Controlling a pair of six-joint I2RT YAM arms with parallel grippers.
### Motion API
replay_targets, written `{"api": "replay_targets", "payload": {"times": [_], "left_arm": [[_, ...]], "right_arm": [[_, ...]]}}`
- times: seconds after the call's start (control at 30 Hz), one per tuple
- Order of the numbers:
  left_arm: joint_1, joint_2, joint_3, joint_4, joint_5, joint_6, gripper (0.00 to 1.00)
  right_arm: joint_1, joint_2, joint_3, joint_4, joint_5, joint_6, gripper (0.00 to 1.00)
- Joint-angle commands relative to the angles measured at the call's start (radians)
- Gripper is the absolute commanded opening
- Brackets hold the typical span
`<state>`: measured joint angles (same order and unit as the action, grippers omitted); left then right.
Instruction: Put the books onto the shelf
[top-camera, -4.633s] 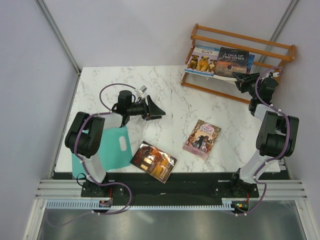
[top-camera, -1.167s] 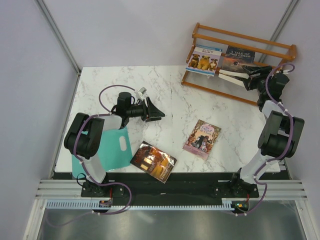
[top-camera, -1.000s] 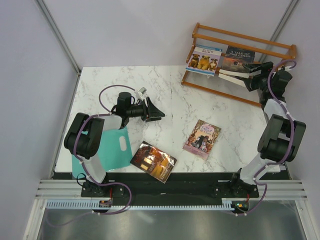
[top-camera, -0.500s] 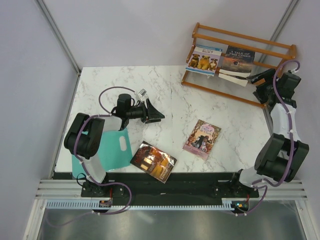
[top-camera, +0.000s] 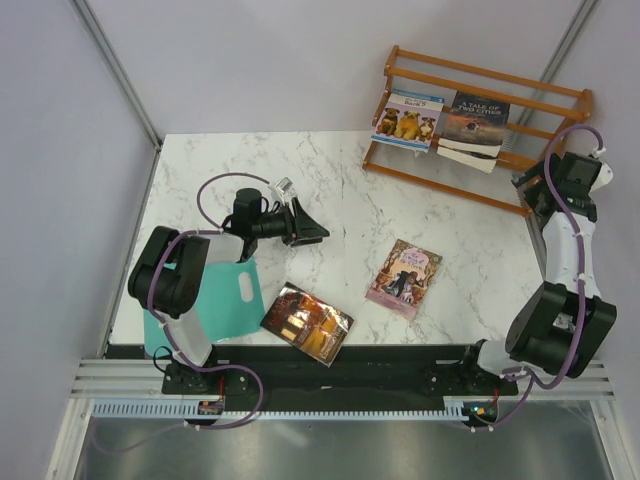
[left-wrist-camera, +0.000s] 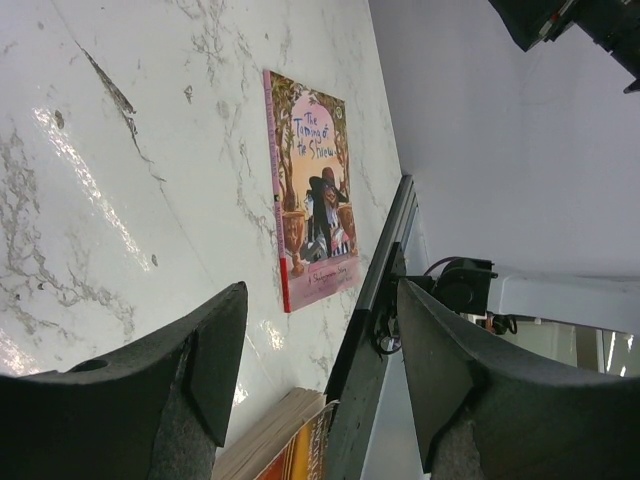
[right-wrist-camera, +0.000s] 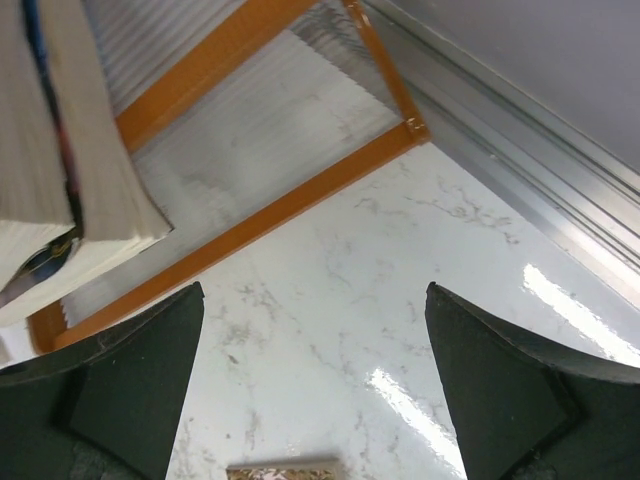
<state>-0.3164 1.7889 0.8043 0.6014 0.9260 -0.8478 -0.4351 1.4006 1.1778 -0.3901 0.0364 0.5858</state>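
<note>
Books (top-camera: 406, 116): dark one (top-camera: 476, 118) on shelf (top-camera: 486, 76) at 1 o'clock droops over edge, could slide w/ a bump. R gripper (right-wrist-camera: 312, 395), L gripper (left-wrist-camera: 312, 375) both spread, empty.

Overhead view is bright and even, the light falling from above, with only faint, soft shadows on the tabletop (top-camera: 330, 180). Straight lines lean outward toward the corners, a mild wide-angle bend. On the left wrist camera, white glare streaks the marble at 9 o'clock. The pink-purple book (left-wrist-camera: 312, 190) reads crisp, and the left tool (left-wrist-camera: 318, 300) is a dark, soft-edged mass at 6 o'clock. Right wrist camera: glare patches at 4 and 5 o'clock, the right tool (right-wrist-camera: 312, 295) blurred, the shelved book (right-wrist-camera: 60, 150) at 10 o'clock out of focus.
</note>
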Motion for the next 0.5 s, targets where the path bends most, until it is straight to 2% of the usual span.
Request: {"api": "replay_targets", "payload": {"times": [0.0, 0.3, 0.47], "left_arm": [[-0.003, -0.002, -0.013, 0.054, 0.027, -0.011, 0.68], [-0.003, 0.003, -0.024, 0.067, 0.030, -0.016, 0.68], [-0.003, 0.007, -0.028, 0.072, 0.031, -0.019, 0.68]], "right_arm": [[-0.005, 0.032, 0.040, -0.033, 0.137, 0.008, 0.98], [-0.021, 0.191, 0.040, -0.046, 0.233, 0.032, 0.96], [-0.022, 0.233, 0.046, 0.003, 0.315, 0.031, 0.94]]}}
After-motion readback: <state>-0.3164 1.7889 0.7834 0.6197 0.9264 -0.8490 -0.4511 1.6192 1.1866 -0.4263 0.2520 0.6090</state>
